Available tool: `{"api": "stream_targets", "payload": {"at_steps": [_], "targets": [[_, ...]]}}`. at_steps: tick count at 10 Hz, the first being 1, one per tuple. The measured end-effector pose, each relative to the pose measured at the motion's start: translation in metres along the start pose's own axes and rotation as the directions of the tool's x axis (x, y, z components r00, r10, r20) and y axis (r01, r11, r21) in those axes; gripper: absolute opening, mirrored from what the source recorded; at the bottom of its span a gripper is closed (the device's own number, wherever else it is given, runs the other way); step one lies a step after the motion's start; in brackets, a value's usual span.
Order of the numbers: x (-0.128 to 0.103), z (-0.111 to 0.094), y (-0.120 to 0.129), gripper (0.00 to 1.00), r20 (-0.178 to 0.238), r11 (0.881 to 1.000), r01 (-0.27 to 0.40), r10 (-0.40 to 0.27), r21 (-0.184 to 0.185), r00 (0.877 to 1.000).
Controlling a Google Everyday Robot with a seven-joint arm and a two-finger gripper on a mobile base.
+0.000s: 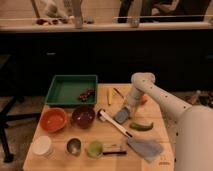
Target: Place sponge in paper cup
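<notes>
our gripper [125,108] is down on the sponge [121,117] at the tabletop [107,136] centre-right; we cannot tell if it grips. we should secure a firm hold, lift clear, then cross to the paper cup [42,146] near left

Dimly lit room under warm light. A pale wooden table [102,131] fills the lower centre of the frame. Behind it a dark cabinet front [100,55] spans the full width, capped by a light ledge [100,26] near the top, from which pale upright posts [77,12] rise. Grey-brown floor [27,102] shows at middle left, crossed by a dark metal frame [6,125] at the left edge.
</notes>
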Motion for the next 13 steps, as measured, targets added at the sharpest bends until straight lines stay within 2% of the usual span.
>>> {"api": "stream_targets", "payload": {"at_steps": [1,4,6,9,11,13], "targets": [[-0.003,-0.003,0.000,0.01,-0.001,1.000,0.007,-0.007,0.000,1.000],[-0.015,-0.020,-0.001,0.00,-0.012,0.999,0.041,-0.041,0.003,0.999],[-0.024,-0.035,0.000,0.00,-0.008,0.998,0.056,-0.056,0.023,0.998],[-0.041,-0.049,-0.002,0.00,0.026,0.996,0.072,-0.073,0.046,0.997],[-0.065,-0.058,-0.005,0.00,0.063,0.993,0.106,-0.109,0.051,0.992],[-0.088,-0.063,-0.004,0.00,0.083,0.989,0.141,-0.145,0.054,0.986]]}}
